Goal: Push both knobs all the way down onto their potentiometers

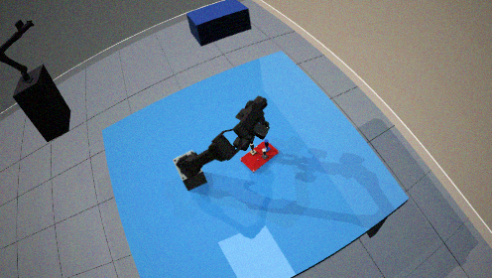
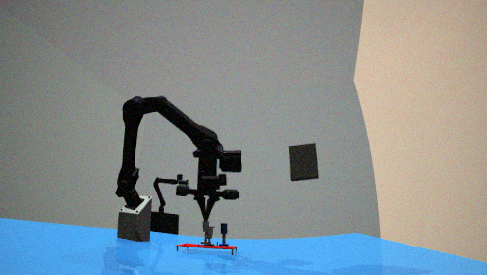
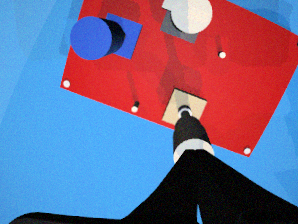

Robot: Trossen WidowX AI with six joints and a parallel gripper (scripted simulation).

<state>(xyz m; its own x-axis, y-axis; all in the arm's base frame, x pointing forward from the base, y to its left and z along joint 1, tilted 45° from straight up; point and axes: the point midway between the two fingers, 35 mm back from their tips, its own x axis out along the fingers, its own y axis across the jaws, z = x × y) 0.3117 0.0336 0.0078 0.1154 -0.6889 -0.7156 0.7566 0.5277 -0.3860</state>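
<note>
The red circuit board (image 1: 253, 163) (image 2: 189, 245) (image 3: 240, 90) stands on short legs. A dark knob (image 3: 191, 132) with a pale top stands over the tan potentiometer (image 3: 194, 100) (image 1: 253, 152); a bit of shaft shows below it. A blue knob (image 3: 90, 38) (image 1: 266, 142) (image 2: 224, 228) stands high over its blue base (image 3: 131, 41), with grey shaft showing in the exterior view. A white knob (image 3: 191, 16) with a pointer is over a grey base (image 3: 179, 34). My gripper (image 2: 206, 220) (image 3: 194, 158) is shut and empty, its tips at the dark knob's top, partly hiding it; contact is not clear.
The tall blue knob and the white knob stand close beside my fingers on the same board. Small white-topped pins (image 3: 222, 55) (image 3: 134, 108) also stand on it. The arm's base block (image 2: 134, 226) is to the left. A blue box (image 1: 225, 25) stands far off.
</note>
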